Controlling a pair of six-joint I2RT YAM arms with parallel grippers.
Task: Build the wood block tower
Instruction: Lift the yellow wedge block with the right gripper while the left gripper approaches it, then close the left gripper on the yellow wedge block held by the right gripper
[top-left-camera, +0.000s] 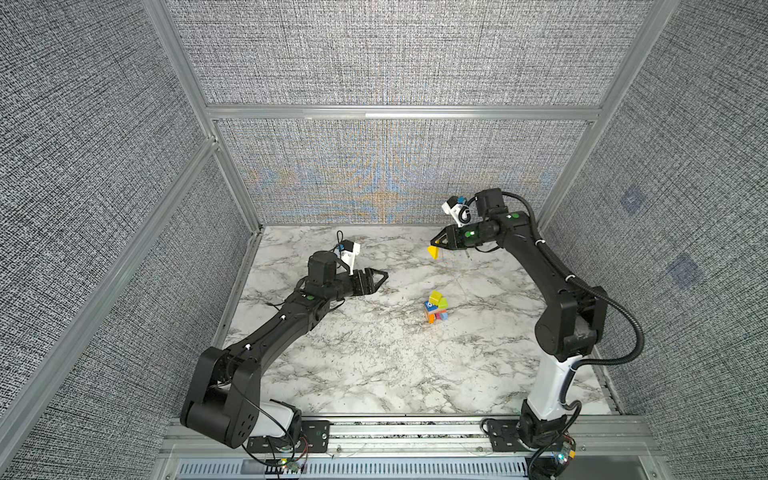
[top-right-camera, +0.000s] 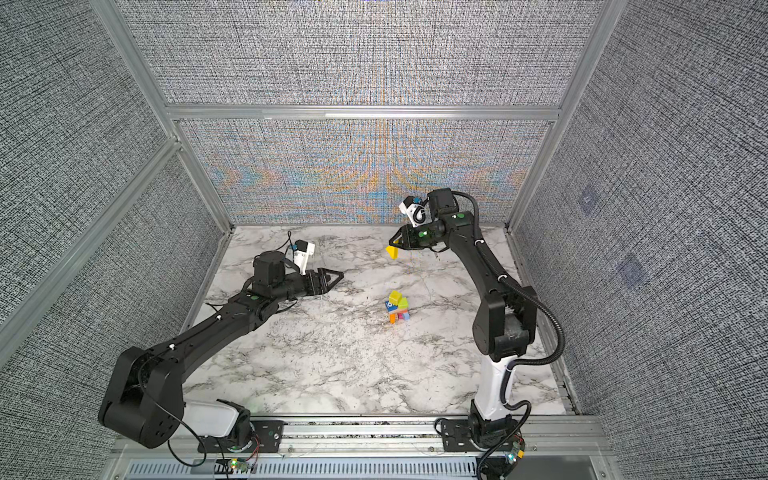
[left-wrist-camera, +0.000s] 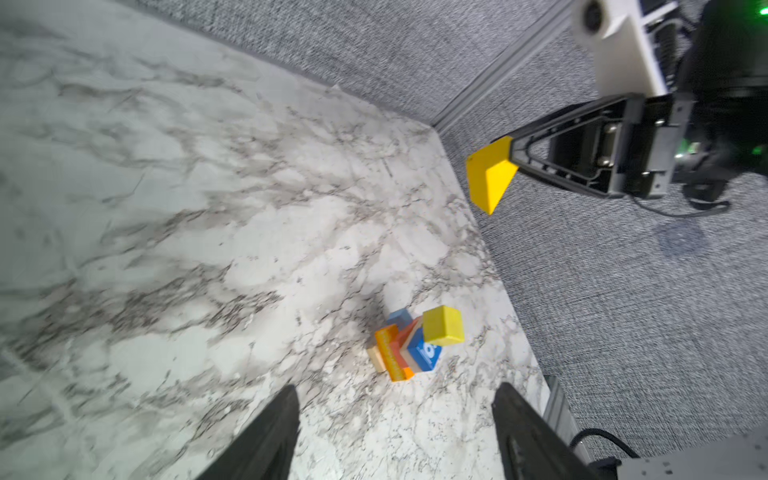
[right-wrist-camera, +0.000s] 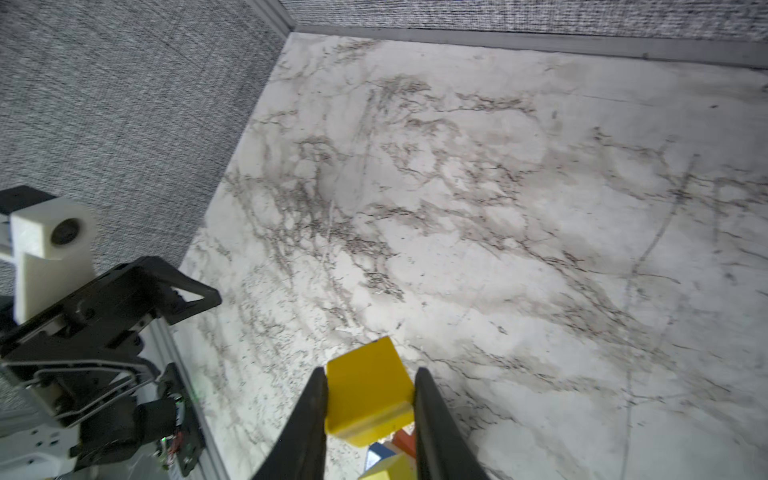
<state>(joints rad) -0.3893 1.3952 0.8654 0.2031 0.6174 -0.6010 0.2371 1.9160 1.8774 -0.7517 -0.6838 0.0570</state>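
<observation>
You had table (top-left-camera: 365, 374): white marble pattern, grey veins, fine scuff lines. On it stood tower (top-left-camera: 436, 308), right of centre in both top views, upright; its foot, orange, blue and magenta, touched surface.

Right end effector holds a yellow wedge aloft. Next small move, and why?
Probably carry the yellow wedge to the open left end effector, to hand it over: the right end effector grips it in the air, well apart from the tower's top yellow cube.

Both top views look steeply down from six o'clock over the whole table (top-left-camera: 374, 365). The left wrist view faces three o'clock, the right nine; both catch the tower (left-wrist-camera: 415, 345).
</observation>
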